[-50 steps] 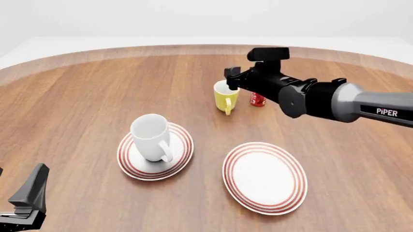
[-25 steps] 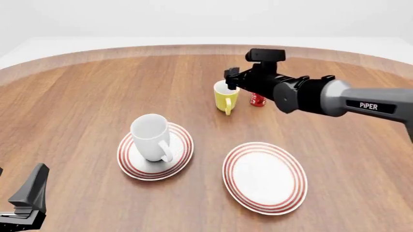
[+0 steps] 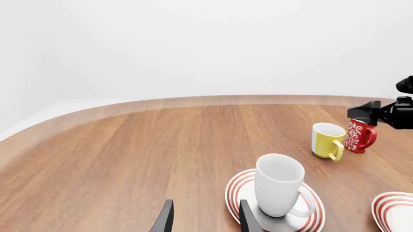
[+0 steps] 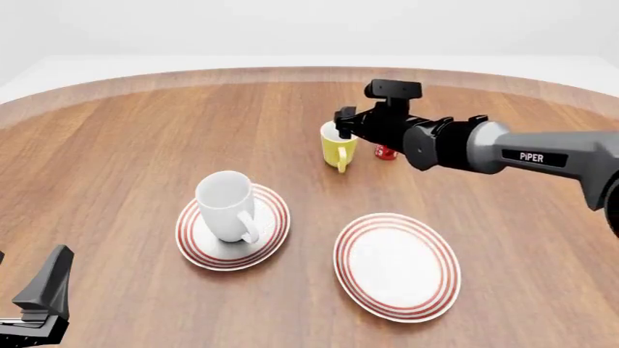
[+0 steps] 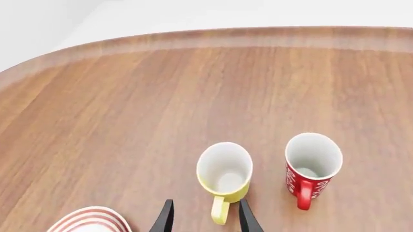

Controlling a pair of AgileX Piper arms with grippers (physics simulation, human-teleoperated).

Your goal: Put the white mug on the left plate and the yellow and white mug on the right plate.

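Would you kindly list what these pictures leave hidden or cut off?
- Front view: red cup mostly hidden behind the right gripper.
- Left wrist view: right plate cut by the frame edge.
- Right wrist view: the gripper's fingertips cut off at the bottom edge.

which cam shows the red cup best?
Right wrist view: the red cup is whole and unblocked, seen from above, beside the yellow mug. Left wrist view shows it small, from the side, handle visible. Front view: mostly hidden behind the right arm.

Bright, even sim light — soft faint shadows, no glare/blur, sharp thru-out.
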